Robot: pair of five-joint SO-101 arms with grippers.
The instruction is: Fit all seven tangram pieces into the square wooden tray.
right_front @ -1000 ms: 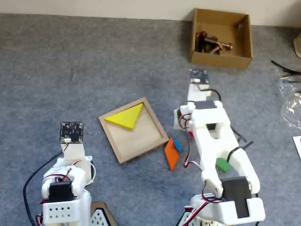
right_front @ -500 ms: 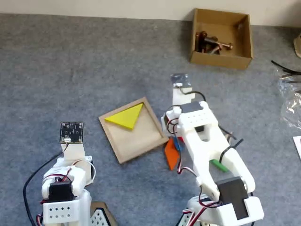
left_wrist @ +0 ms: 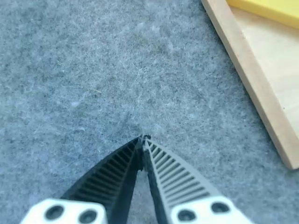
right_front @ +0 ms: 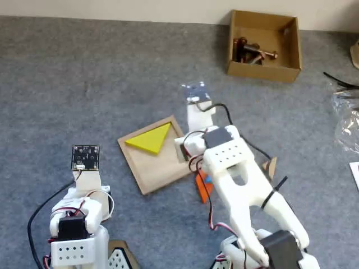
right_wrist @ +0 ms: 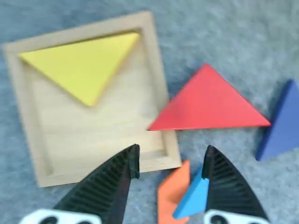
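Note:
The square wooden tray point(right_front: 168, 171) lies mid-table with a yellow triangle point(right_front: 150, 139) in its far corner. My right arm point(right_front: 224, 154) hangs over the tray's right side. In the right wrist view my right gripper point(right_wrist: 171, 154) is open above the tray's near corner point(right_wrist: 169, 156). A red triangle point(right_wrist: 208, 105) lies with one tip over the tray's right rim, and a dark blue piece point(right_wrist: 282, 123) lies on the carpet beside the tray. An orange piece point(right_wrist: 173, 191) and a light blue piece point(right_wrist: 194, 198) overlap under the fingers. My left gripper point(left_wrist: 144, 138) is shut over bare carpet, left of the tray edge point(left_wrist: 252, 79).
A cardboard box point(right_front: 263, 45) with metal parts stands at the back right. A clear plastic bag point(right_front: 348, 120) lies at the right edge. A small tan bit point(right_front: 271, 167) sits on the carpet right of my right arm. The left arm point(right_front: 76, 218) stays at the front left.
My right arm has swung left, from beside the tray's right side to over its right edge. The left arm, tray and yellow triangle have not moved.

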